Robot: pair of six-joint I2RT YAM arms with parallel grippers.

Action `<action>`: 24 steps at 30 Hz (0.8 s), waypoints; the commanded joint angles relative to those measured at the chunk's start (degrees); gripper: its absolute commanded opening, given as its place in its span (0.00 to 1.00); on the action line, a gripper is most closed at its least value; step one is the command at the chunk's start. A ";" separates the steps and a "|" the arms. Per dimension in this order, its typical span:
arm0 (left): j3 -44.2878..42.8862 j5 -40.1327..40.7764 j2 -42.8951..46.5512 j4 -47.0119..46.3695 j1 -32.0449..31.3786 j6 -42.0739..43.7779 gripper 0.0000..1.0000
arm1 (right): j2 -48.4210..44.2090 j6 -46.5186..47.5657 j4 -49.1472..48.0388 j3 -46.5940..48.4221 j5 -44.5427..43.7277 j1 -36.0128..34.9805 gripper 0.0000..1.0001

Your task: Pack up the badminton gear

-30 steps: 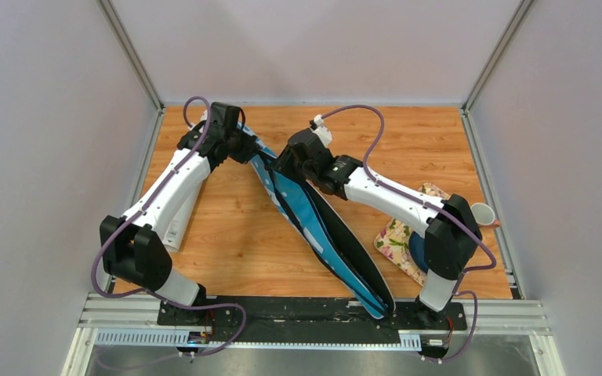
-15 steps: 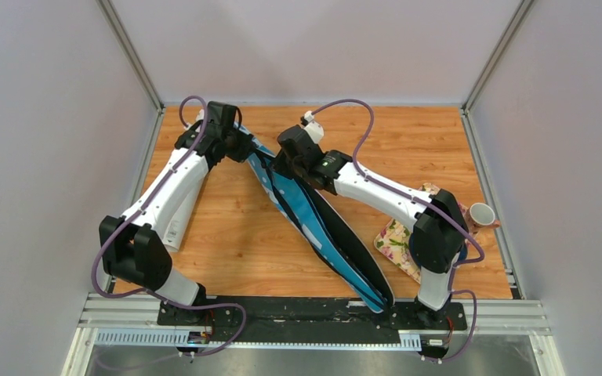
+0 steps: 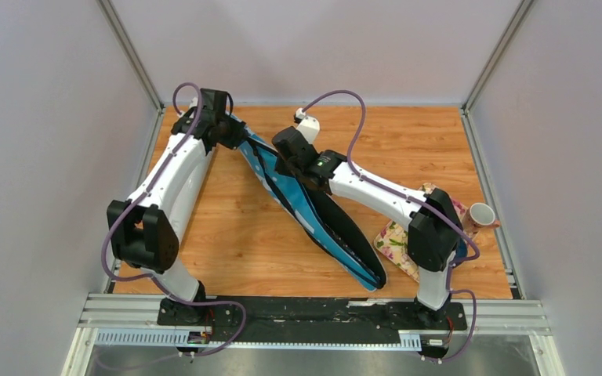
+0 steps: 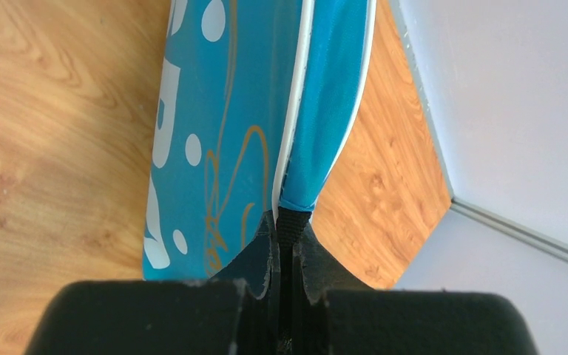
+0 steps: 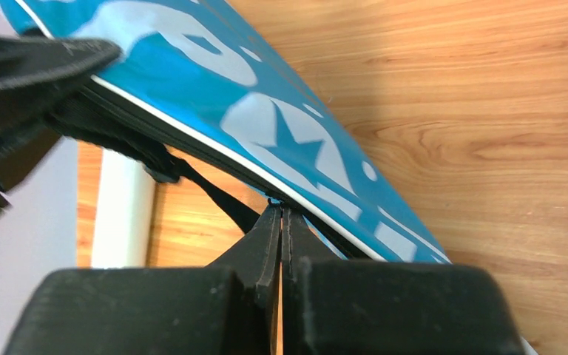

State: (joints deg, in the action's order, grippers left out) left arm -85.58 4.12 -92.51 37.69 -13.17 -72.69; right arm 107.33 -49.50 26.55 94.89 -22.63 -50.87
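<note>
The blue SPORT cover (image 3: 311, 210) is held up on a slant above the wooden table (image 3: 243, 251), with one end up by the far left corner and the other down near the right arm's base. Its blue side with white lettering faces left and the black side faces right.

The left gripper (image 4: 290, 229) is at the far end. It's clamped tight on a little black webbing tab (image 4: 291, 219) sticking out of the cover's tip, with the fingers nearly touching.

The right gripper (image 5: 281, 216) is partway along the cover. Its jaws are squeezed fully together and the tips sit right against the cover's white-piped edge. Can't tell whether it's actually pinching anything.

In the right wrist view a white tube (image 5: 122, 211) shows past that edge. Over on the right there's a floral cloth (image 3: 396, 235), and a white cup (image 3: 482, 213) beside it.
</note>
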 commanded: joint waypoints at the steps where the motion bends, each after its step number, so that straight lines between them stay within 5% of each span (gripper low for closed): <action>1: -4.85 2.83 -5.04 0.46 3.93 5.09 0.00 | 0.51 5.19 2.37 2.23 -4.53 0.77 0.00; 10: -12.50 1.42 -11.81 -0.86 8.07 11.85 0.00 | -9.32 7.57 1.32 -11.54 4.77 1.39 0.00; 24: -16.54 4.14 -17.34 -2.88 12.11 16.43 0.00 | -39.71 12.23 3.33 -42.92 19.11 3.85 0.00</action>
State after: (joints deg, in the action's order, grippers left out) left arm -100.36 1.67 -105.84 37.19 -3.92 -60.69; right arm 75.99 -38.54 27.24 58.72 -7.97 -47.70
